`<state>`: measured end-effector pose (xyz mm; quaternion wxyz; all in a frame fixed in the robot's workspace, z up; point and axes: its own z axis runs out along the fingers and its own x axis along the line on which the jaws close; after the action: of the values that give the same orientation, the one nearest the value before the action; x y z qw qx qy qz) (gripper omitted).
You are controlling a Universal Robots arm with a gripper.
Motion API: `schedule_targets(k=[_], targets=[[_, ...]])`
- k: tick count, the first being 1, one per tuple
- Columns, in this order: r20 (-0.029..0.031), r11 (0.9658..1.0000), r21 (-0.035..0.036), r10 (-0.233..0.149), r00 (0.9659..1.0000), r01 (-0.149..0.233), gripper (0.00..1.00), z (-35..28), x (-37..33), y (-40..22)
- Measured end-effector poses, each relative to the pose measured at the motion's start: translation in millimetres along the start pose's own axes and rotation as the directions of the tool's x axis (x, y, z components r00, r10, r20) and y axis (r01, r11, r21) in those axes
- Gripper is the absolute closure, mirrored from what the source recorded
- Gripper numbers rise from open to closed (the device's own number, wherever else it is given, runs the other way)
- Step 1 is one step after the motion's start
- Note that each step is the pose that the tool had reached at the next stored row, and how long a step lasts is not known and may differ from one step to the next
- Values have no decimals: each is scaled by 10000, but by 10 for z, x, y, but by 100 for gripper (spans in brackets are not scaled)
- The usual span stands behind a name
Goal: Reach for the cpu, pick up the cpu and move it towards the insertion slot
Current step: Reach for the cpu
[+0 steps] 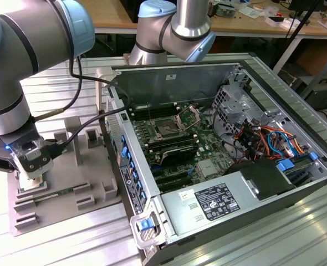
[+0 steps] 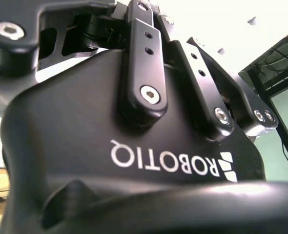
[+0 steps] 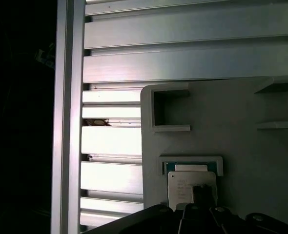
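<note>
The cpu (image 3: 190,187) lies flat in a shallow nest of the grey holder block (image 3: 241,122), silvery top up, its greenish rim against the nest's wall. In the first wrist view a dark part of my gripper (image 3: 198,195) overlaps the chip's near edge, so I judge I am at the end of the reach and at the point of grasping. The chip looks seated in the nest, not lifted. My gripper is together, or nearly so, but I cannot tell whether it is clamped on the chip.

In the exterior view my gripper (image 1: 33,177) sits at about 8 o'clock in the scene, low over the holder block (image 1: 69,160). The insertion slot (image 1: 166,128), with its bracket swung open, lies well apart from it, between 2 and 3 o'clock from my gripper, inside the open computer case (image 1: 246,83).

The move in hand calls, I think, for a level, centred hold on a thin flat part. It then calls for a straight lift clear of the nest's wall before any travel over the case's near side.

My arm (image 1: 19,61) comes in from 10 o'clock, elbow high, with the wrist turned straight down over the block and a cable looping off it towards the case.
</note>
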<state>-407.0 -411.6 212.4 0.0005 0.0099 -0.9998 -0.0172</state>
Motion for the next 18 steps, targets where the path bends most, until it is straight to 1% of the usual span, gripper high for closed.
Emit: schedule_targets(k=[18], targets=[[1, 10000, -1, 0, 10000, 0, 89, 61, 1, -2]])
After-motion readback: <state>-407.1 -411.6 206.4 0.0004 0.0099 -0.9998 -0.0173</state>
